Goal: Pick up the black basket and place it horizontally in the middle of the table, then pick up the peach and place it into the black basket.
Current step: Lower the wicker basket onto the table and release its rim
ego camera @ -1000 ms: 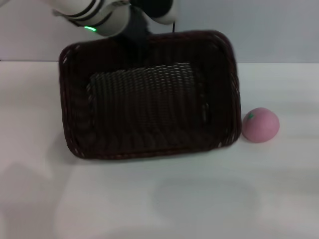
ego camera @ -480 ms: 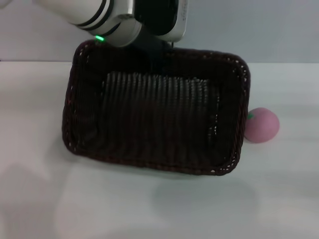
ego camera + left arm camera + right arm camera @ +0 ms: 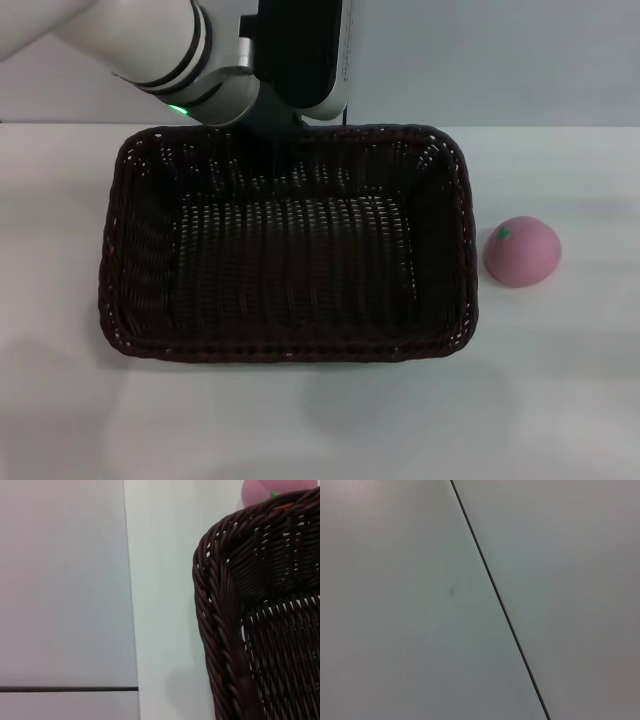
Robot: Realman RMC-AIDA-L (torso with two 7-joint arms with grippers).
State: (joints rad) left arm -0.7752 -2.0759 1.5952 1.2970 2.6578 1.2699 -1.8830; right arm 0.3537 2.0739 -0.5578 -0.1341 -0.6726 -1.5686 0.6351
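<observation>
At frame centre the basket [image 3: 290, 255] is being lowered flat to the table [image 3: 560, 400], left gripper [image 3: 275, 130] at its far rim, grip unreadable; next: release, then fetch the peach [image 3: 522, 251] beside it.

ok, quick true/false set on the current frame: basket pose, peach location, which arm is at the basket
1. The black basket is long side across, just above the table, opening up. True.
2. The peach is inside the basket. False: it lies on the table just off the basket's right end.
3. The left gripper is at the basket's far rim. True; whether it grips the rim is unreadable.
4. The right arm is reaching for the peach. False: no right arm shows in the head view, and its wrist view shows only a plain surface.
5. The basket holds a second fruit. False: it is empty.
</observation>
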